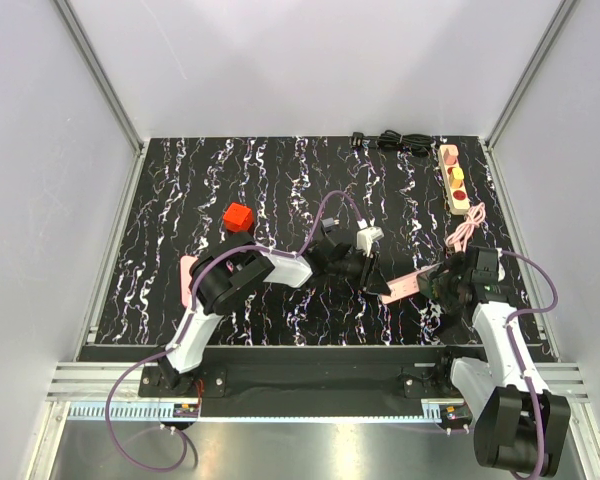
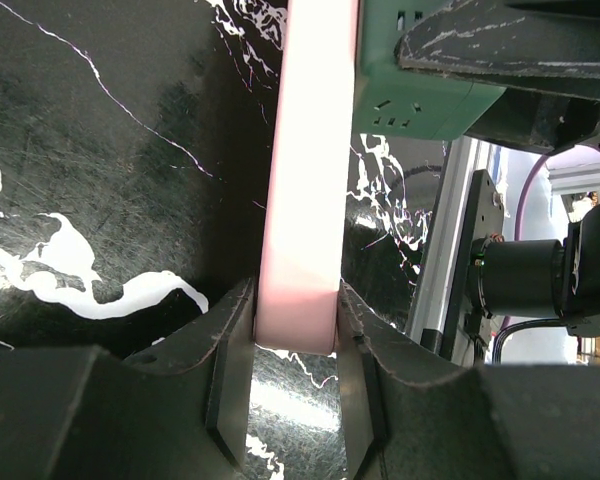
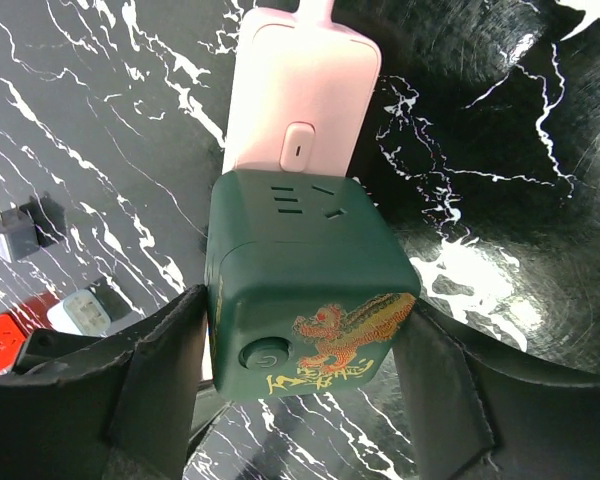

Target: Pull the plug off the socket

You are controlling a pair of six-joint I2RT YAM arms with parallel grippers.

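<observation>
The tabletop is black with white veining all over, marble fashion, and a faint purple thread here and there. A small block is bright red. The socket strip is pale beige like wood, its round outlets red and yellow (the farthest looks pinkish from where I stand). The power strip is soft pink, and so is its cord. The cube adapter is deep green, with a red-and-gold dragon and gold lettering beneath. The coiled cable is black. The left arm and right arm have white shells and black joints, with purple hoses.
</observation>
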